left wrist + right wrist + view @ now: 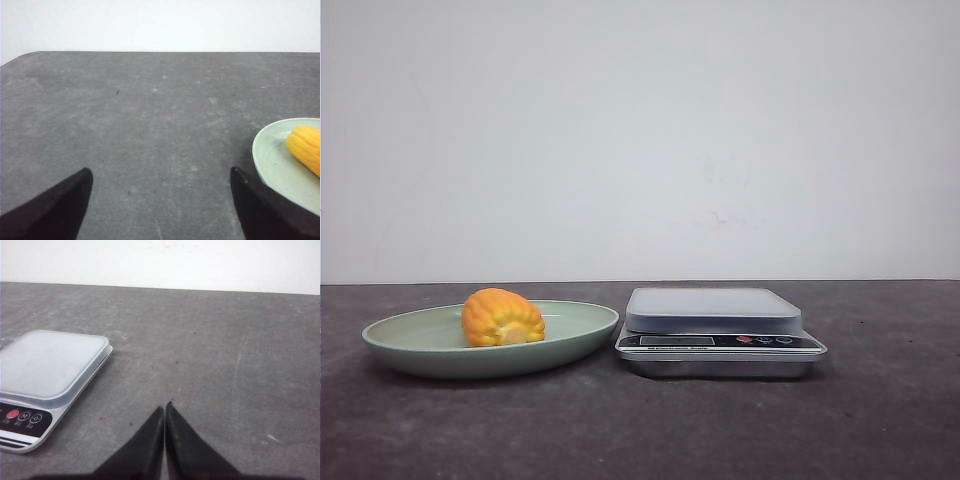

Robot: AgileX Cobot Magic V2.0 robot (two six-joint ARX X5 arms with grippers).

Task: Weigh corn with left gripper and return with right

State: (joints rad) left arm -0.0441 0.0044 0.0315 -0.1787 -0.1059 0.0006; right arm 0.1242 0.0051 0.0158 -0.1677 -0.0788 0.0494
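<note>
The corn point(502, 318), a short orange-yellow cob chunk, lies on the pale green plate point(410, 342) at the left of the table. A silver kitchen scale point(715, 330) with a grey weighing top stands right beside the plate, bare on top. In the left wrist view my left gripper point(161, 172) is open over bare table, with the plate point(272, 155) and the corn point(306, 146) off beyond one fingertip. My right gripper point(164, 407) is shut on nothing, over the table next to the scale point(47, 367). Neither gripper shows in the front view.
The table point(880, 420) is dark grey and mottled, and a plain white wall stands behind it. Its far edge and a rounded corner point(25, 56) show in the left wrist view. The scale's buttons point(22, 416) face the robot.
</note>
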